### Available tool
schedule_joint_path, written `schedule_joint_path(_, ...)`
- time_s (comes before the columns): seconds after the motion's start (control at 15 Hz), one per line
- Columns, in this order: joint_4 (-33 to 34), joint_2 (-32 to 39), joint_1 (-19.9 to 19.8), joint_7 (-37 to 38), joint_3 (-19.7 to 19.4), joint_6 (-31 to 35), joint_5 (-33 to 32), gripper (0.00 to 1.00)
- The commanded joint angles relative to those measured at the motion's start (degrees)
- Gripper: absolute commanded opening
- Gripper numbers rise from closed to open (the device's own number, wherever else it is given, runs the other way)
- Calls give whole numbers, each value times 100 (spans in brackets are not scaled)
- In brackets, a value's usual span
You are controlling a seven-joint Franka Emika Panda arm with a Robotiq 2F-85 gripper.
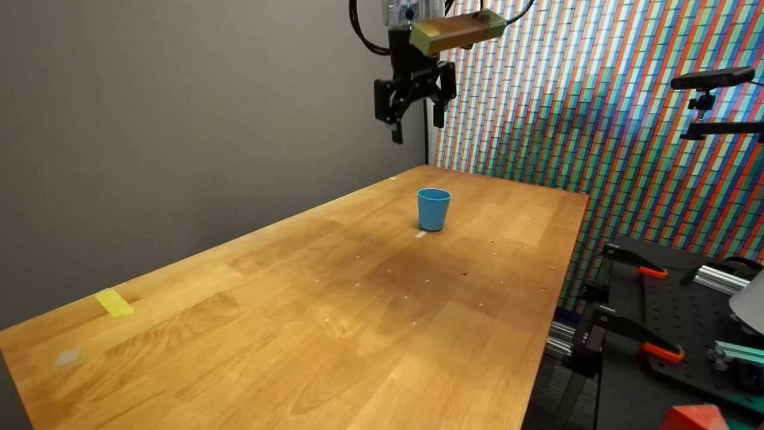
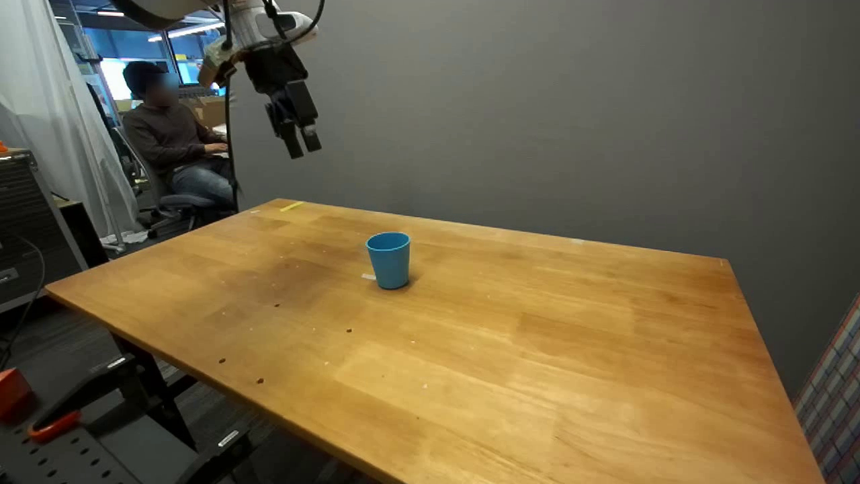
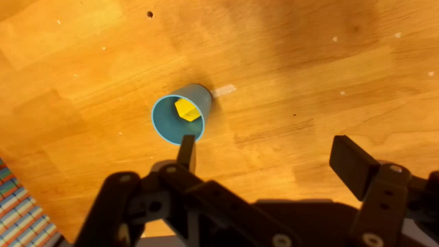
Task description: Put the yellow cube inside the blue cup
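One yellow cube (image 3: 187, 109) lies inside the blue cup (image 3: 171, 121), at ten o'clock from the wide-spread, empty gripper (image 3: 267, 154) in the wrist view, so placing looks finished, and the next move likely calls only for backing away.

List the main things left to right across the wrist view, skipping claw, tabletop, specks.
Striped panel at lower left → blue cup with yellow cube inside → pale tape strip.
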Motion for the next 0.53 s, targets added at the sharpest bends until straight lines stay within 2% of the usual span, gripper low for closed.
schedule_joint_path(0.0,-105,-613,-124,-1248,304,-64,598,100)
schedule_joint_path(0.2,236,-591,-108,-2284,459,-215,1229,100)
schedule_joint_path(0.27,67,-540,-119,-1642,441,-59,870,100)
schedule_joint_path(0.47,66,-524,-112,-1701,473,-71,911,100)
